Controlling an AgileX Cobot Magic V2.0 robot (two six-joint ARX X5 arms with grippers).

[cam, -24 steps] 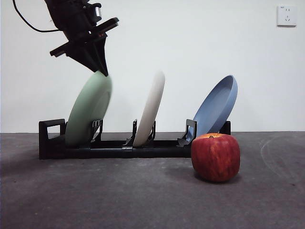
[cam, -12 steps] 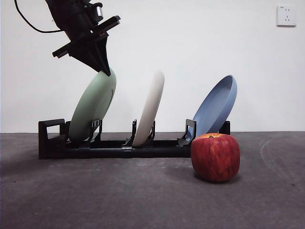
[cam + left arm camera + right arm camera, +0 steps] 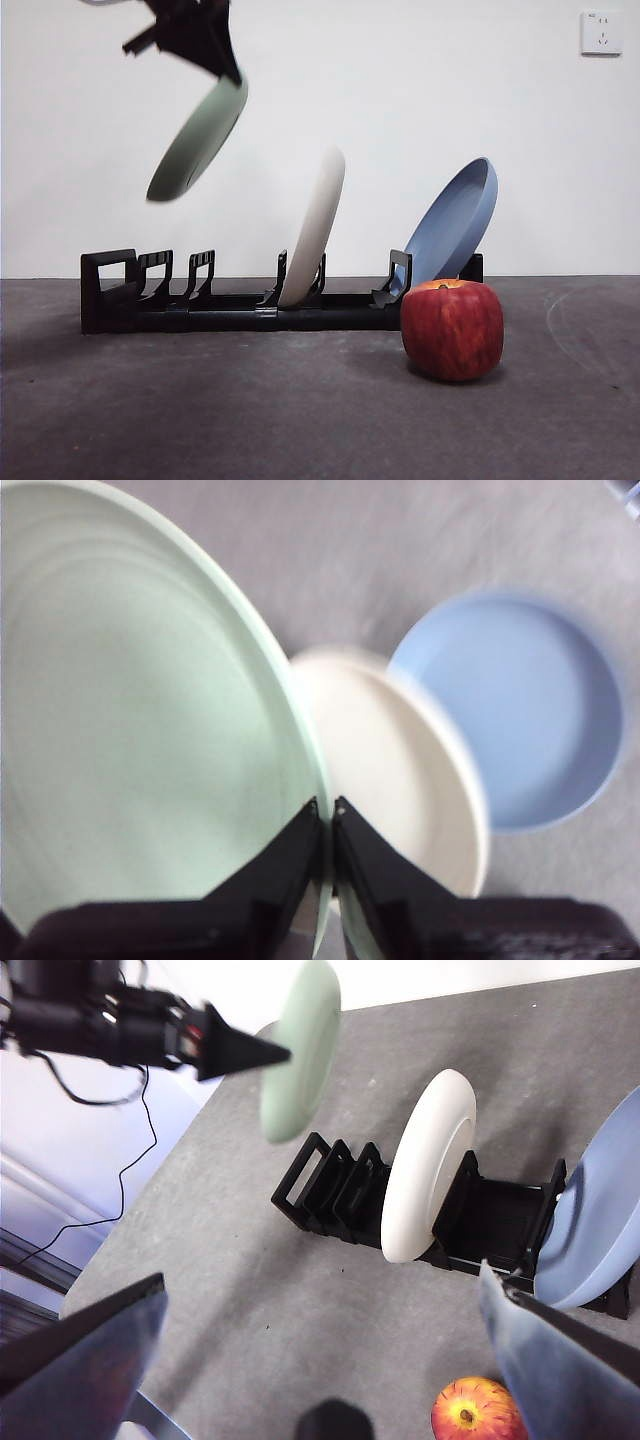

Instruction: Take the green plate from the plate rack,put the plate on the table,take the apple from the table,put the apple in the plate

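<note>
Pale mint-green plate, plain. Cream-white plate, plain. Light blue plate, plain. Black rack. Deep red apple with faint yellowish streaks, orange-yellow patch at stem. Dark grey table, slightly mottled. Black gripper.

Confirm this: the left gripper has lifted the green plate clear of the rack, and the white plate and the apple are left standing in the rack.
Wrong on the apple: it sits on the table in front of the plate rack, as the front view shows. The white plate and blue plate stand in it; the left gripper holds the green plate clear.
</note>
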